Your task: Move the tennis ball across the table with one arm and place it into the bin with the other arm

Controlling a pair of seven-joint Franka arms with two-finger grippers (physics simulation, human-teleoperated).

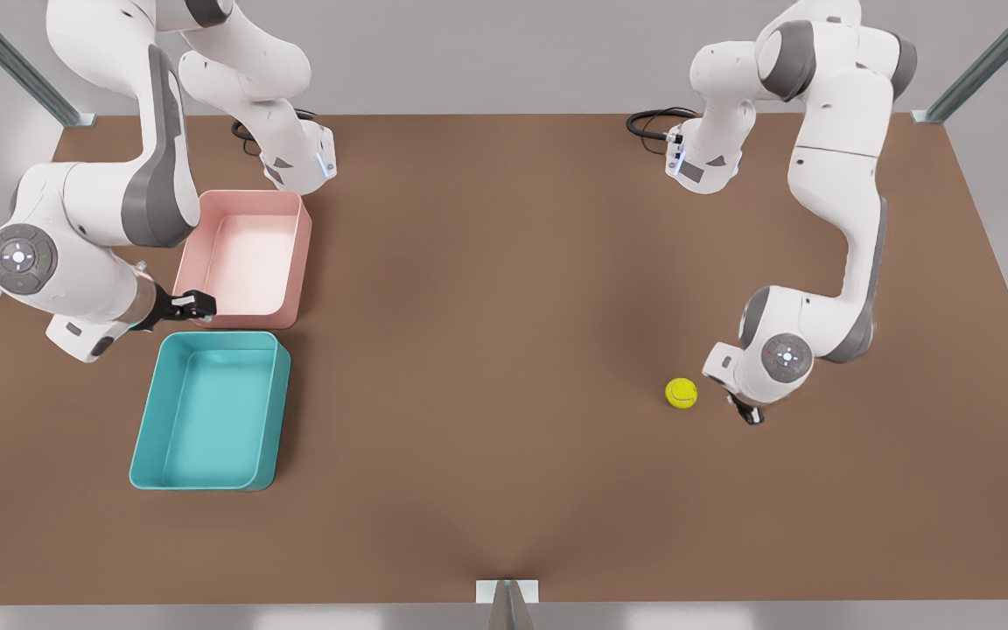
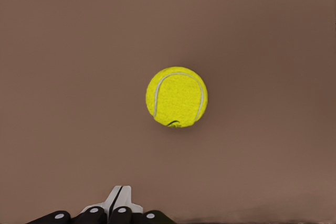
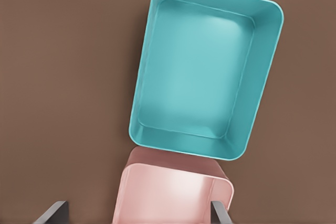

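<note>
Front view: you have the table, brown and matte. The tennis ball lies on it toward the front view's right, well apart from both trays. Just beside the ball, on its right, stands the left gripper, low to the tabletop and not touching the ball. At the front view's left you find the bin, teal, and behind it a pink tray, close together. The right gripper hangs over the pink tray's near edge, holding nothing.

Left wrist view: the tennis ball rests on bare table, apart from the fingers, which are pressed together with nothing between them.

Right wrist view: the bin and pink tray lie below; two fingers stand wide apart, empty.
</note>
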